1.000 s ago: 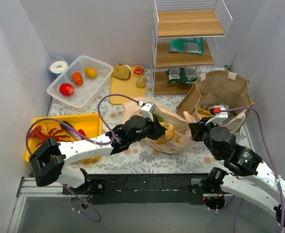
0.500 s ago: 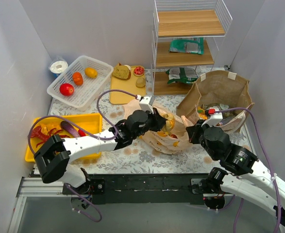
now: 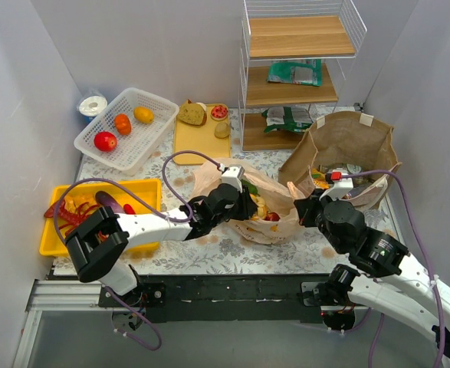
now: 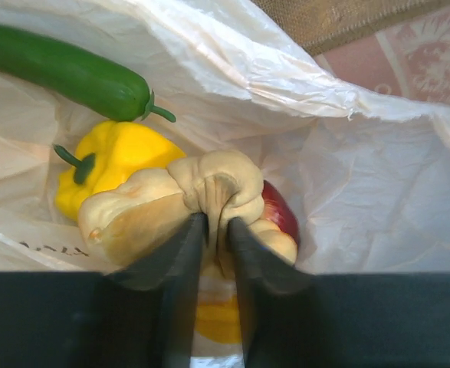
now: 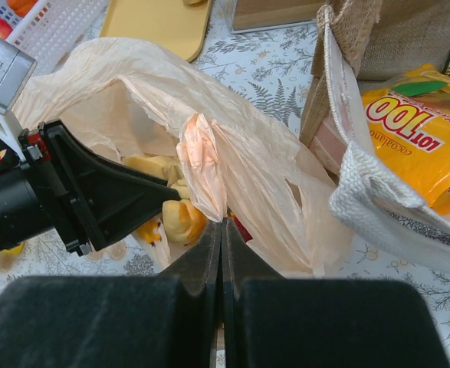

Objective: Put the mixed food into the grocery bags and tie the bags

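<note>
The peach plastic bag lies open mid-table, also in the right wrist view. My left gripper is inside it, opening around a braided bread piece. Under it lie a yellow pepper, a green pepper and a red apple. My right gripper is shut on the bag's bunched handle and holds the near-right rim up. The brown paper bag stands at the right with an orange snack packet inside. In the top view the left gripper and right gripper flank the plastic bag.
A white basket with a tomato and oranges stands back left. A yellow board holds bread. A yellow bin sits at the left. A wire shelf holds green packets. The brown bag's white handle hangs close right of my right gripper.
My left gripper has carried the bread from the bag's mouth down into the plastic bag. My right gripper has kept its hold on the handle and shifted slightly.
</note>
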You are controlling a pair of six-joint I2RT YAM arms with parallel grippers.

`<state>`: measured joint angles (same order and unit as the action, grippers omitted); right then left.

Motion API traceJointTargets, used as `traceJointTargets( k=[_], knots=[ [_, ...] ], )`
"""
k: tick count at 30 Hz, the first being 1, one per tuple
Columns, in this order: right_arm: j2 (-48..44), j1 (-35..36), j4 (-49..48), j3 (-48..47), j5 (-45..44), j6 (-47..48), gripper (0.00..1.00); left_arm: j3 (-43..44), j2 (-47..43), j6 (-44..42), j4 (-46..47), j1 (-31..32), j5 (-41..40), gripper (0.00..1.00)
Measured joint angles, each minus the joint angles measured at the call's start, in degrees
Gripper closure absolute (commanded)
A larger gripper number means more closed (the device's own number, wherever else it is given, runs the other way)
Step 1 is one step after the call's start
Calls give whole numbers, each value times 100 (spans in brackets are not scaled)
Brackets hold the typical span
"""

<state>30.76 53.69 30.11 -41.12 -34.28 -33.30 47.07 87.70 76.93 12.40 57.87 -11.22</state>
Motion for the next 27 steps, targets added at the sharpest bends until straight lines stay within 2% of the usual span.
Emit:
traceJointTargets(
  k=[1, 2, 5, 6, 8, 13, 16, 23, 27],
  knots=[
    [-20, 0, 0, -2, 2, 0, 99, 22, 0, -13, -57, 0, 0, 56],
    [-42, 0, 2, -2, 2, 0, 99, 76, -2, 13, -125, 0, 2, 42],
    [-101, 0, 4, -2, -2, -2, 99, 234, -48, -46, -264, 2, 17, 22],
    [-111, 0, 7, -2, -2, -2, 99, 297, -87, -96, -337, 7, 13, 8],
    [-146, 0, 15, -2, -4, -2, 99, 442, -201, -271, -557, 4, -24, 3],
    [-186, 0, 48, -7, -26, 2, 99, 881, -730, -918, -1338, -133, -177, 2],
    [-188, 0, 103, -46, -46, 7, 99, 931, -1353, -1292, -1759, -525, -302, 2],
    [-197, 0, 142, -57, -72, 46, 99, 852, -2859, -1360, -2844, -2914, -719, 2],
    [-197, 0, 146, -57, -70, 70, 99, 754, -3045, -1147, -3600, -4356, -748, 2]
  ],
)
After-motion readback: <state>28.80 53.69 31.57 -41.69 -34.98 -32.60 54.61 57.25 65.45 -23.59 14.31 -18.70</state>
